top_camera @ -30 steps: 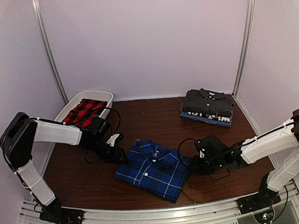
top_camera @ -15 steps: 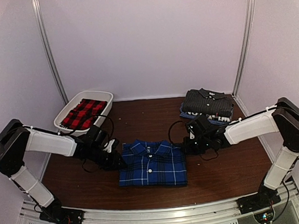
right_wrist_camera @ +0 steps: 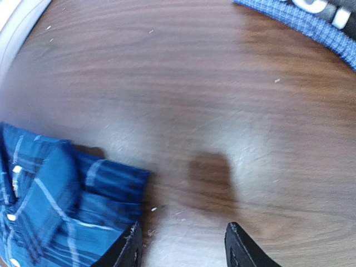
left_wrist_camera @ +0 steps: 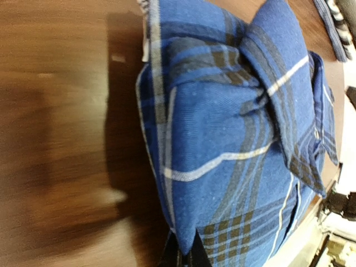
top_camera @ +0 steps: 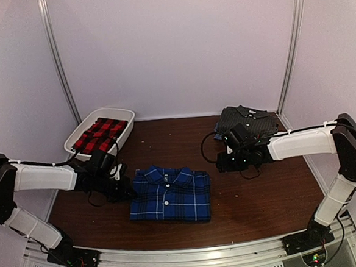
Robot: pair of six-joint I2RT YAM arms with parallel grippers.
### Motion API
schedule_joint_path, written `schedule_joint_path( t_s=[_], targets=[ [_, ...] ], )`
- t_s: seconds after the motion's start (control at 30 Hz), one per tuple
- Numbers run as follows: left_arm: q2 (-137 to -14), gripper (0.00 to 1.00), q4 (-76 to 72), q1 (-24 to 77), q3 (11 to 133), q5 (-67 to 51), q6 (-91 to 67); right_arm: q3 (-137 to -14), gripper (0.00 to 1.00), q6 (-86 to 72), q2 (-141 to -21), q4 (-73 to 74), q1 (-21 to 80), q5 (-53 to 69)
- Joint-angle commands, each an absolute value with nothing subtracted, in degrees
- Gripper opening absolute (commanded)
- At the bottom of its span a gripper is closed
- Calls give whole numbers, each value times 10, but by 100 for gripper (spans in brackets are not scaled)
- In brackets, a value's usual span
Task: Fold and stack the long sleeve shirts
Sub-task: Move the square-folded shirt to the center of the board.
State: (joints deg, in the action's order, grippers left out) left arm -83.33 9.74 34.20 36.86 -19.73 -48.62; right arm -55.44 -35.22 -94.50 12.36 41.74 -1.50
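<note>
Left gripper [top_camera: 122,187] stays pinched on the left edge of the folded blue-and-black plaid shirt [top_camera: 170,195]. Its dark fingers [left_wrist_camera: 173,258] are pressed together on a cloth corner at the bottom of the wrist view. Since half a second ago the shirt has slid leftward over the table [top_camera: 262,195] and now lies left of centre. Right gripper [right_wrist_camera: 182,229] has let go of the shirt and moved away toward the back of the table, spread and empty over bare wood, near the charcoal striped shirt [top_camera: 247,119] at upper right. The red-and-black plaid shirt [top_camera: 101,134] lies unmoved in the white tub [top_camera: 126,114].
</note>
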Motion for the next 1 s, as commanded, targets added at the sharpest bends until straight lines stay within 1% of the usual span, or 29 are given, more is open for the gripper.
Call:
schedule_joint_path(
  t_s=[0.0,0.17,0.2,0.3,0.37,0.4,0.43,0.47,0.57,0.63,0.67,0.83,0.97],
  targets=[
    [-782,0,182,277,347,-152,-428,-590,54,-308,-932,172,394,-81],
    [-746,0,235,196,344,-153,-371,-621,55,-271,-951,190,360,-112],
    [-747,0,225,190,344,-166,-364,-630,55,-265,-958,191,352,-113],
    [-774,0,261,174,379,-132,-349,-661,55,-248,-985,196,333,-127],
    [-783,0,263,163,390,-135,-340,-687,55,-238,-1007,197,323,-133],
    [-784,2,265,162,395,-134,-338,-702,54,-234,-1021,198,320,-135],
    [-783,14,270,162,402,-135,-336,-716,54,-229,-1034,198,317,-137],
    [-782,22,274,162,409,-132,-333,-730,54,-226,-1049,199,313,-141],
    [-767,34,286,162,423,-128,-329,-783,52,-219,-1094,198,306,-144],
    [-752,40,298,162,435,-121,-329,-823,51,-218,-1130,200,306,-143],
    [-745,42,303,162,442,-118,-329,-845,51,-218,-1148,203,306,-142],
    [-717,48,316,162,472,-120,-327,-959,48,-221,-1238,237,307,-145],
    [-715,48,315,162,493,-141,-322,-1045,44,-226,-1303,269,307,-155]
  ],
)
